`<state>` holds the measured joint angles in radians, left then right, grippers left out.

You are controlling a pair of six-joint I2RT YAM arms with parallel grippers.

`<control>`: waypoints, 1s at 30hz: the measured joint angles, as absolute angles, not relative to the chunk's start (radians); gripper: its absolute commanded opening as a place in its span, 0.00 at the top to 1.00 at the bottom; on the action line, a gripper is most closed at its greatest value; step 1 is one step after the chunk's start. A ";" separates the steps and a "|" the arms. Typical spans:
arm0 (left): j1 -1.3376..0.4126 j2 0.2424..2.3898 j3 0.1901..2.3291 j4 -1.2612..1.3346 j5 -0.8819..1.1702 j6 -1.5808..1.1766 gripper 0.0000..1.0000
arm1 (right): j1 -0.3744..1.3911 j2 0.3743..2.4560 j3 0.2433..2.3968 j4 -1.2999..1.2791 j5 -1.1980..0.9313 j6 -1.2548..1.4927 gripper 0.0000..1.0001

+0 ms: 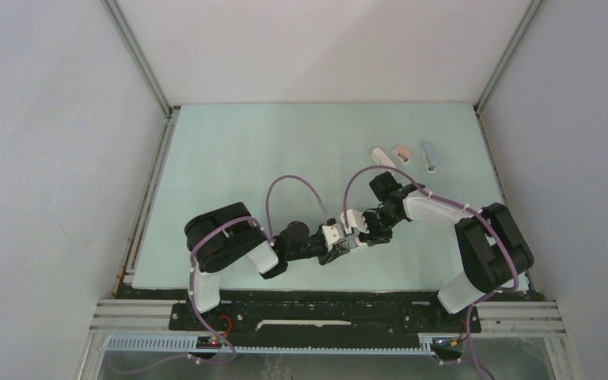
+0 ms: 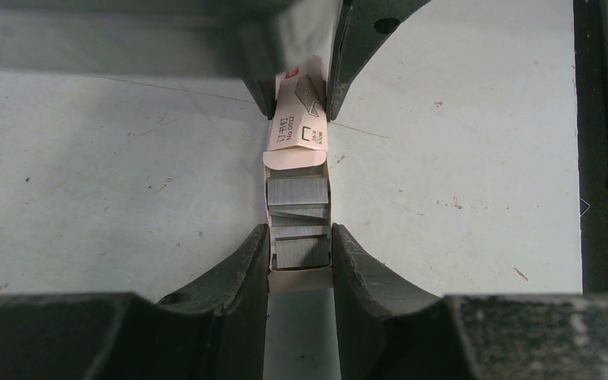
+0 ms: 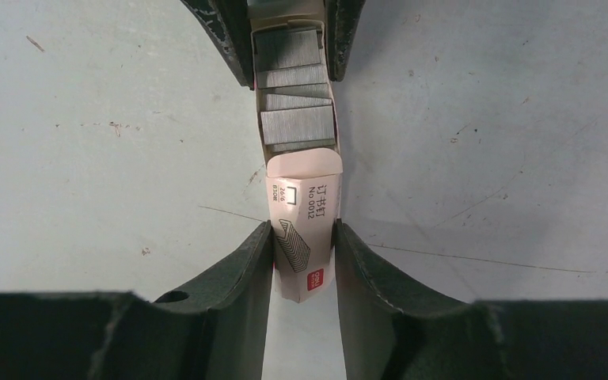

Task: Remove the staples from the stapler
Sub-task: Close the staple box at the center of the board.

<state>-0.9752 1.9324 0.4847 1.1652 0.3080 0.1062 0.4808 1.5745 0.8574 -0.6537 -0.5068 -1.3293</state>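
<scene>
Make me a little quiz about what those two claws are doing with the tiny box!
1. True or false: the left claw and the right claw both grip the staple box.
2. Which claw holds the box's printed sleeve? A: left. B: right.
3. Fill in: ___ mini staplers lie untouched.

Key: 1 true; 2 B; 3 three.

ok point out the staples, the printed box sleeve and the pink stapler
staples [image 2: 297,196], left wrist view, top of the grey stack
printed box sleeve [image 3: 305,207], right wrist view, its printed face
pink stapler [image 1: 401,152], top external view, its body
</scene>
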 measured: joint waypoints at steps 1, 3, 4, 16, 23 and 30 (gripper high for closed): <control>-0.975 1.932 0.485 1.165 0.308 0.106 0.67 | 0.482 1.575 0.857 -0.654 -0.506 -1.330 0.59; -0.975 1.932 0.485 1.165 0.308 0.106 0.66 | 0.484 1.575 0.857 -0.653 -0.505 -1.332 0.59; -0.975 1.932 0.485 1.165 0.309 0.106 0.67 | 0.485 1.574 0.856 -0.652 -0.503 -1.333 0.60; -0.935 1.939 0.500 1.149 0.412 0.110 0.68 | 0.493 1.535 0.812 -0.607 -0.491 -1.334 0.60; -0.916 1.930 0.500 1.127 0.448 0.115 0.68 | 0.493 1.535 0.811 -0.604 -0.490 -1.333 0.60; -0.888 1.899 0.500 1.063 0.496 0.117 0.67 | 0.494 1.527 0.803 -0.598 -0.492 -1.340 0.60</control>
<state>-0.8883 1.8988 0.4999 1.0626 0.4965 0.1173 0.4942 1.5269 0.8028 -0.5976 -0.4919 -1.3399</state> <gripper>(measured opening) 0.361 0.404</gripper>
